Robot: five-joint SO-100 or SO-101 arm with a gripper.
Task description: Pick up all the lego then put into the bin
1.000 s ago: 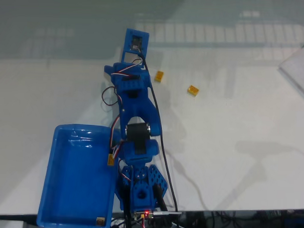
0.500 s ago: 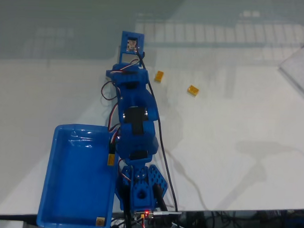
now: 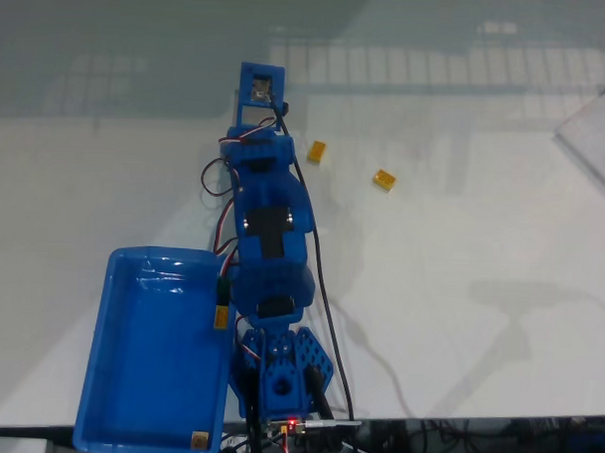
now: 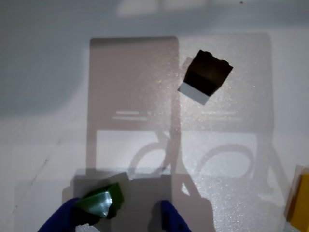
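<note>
the blue 3d-printed arm (image 3: pixel 267 235) has sunk lower over the white tabletop (image 3: pixel 459 292) in the fixed view than it was a second ago, and is now nearly flat and reaching away from the shallow bright blue plastic bin (image 3: pixel 127 399). i judge this as the approach to a further pick, since the bin already holds two bricks.

in the wrist view the jaws (image 4: pixel 123 217) enter from six o'clock, parted fairly wide, with the tiny dark green lego brick (image 4: pixel 101 203) against the inner face of the finger at seven o'clock; whether it is gripped or just touched i cannot tell. the small black lego brick (image 4: pixel 206 73) lies well apart at one o'clock.

counted: one bin, one arm, at least six bricks. one green, one black, two yellow-orange lego bricks (image 3: pixel 316 151) (image 3: pixel 385 180) at the arm's two o'clock in the fixed view. two more are in the bin.
</note>
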